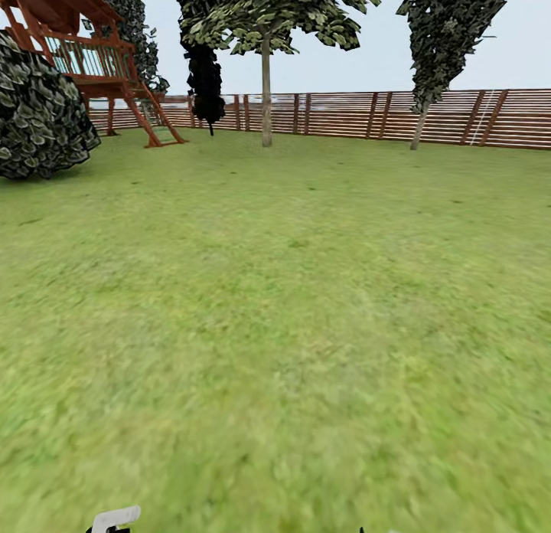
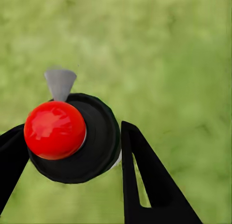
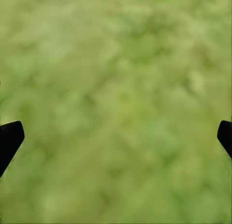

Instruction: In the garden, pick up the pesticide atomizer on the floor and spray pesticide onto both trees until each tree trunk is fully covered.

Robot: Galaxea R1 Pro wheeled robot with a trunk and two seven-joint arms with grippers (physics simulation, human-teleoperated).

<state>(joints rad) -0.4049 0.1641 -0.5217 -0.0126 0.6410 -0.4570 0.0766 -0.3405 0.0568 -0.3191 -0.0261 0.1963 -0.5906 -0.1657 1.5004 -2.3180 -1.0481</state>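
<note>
Left end effector (image 2: pixel 72 151) gripped the atomizer (image 2: pixel 72 137) for carrying toward 2 trees (image 1: pixel 265 96) beside the fence (image 1: pixel 344 116); right end effector (image 3: pixel 116 137) hung open.

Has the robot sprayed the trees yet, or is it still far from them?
Done: the left gripper is shut on the pesticide atomizer, so it is off the grass. In hand: carrying it across the lawn. Left: both trees stand far off by the fence, trunks not visibly sprayed. The right gripper is open over grass.
</note>
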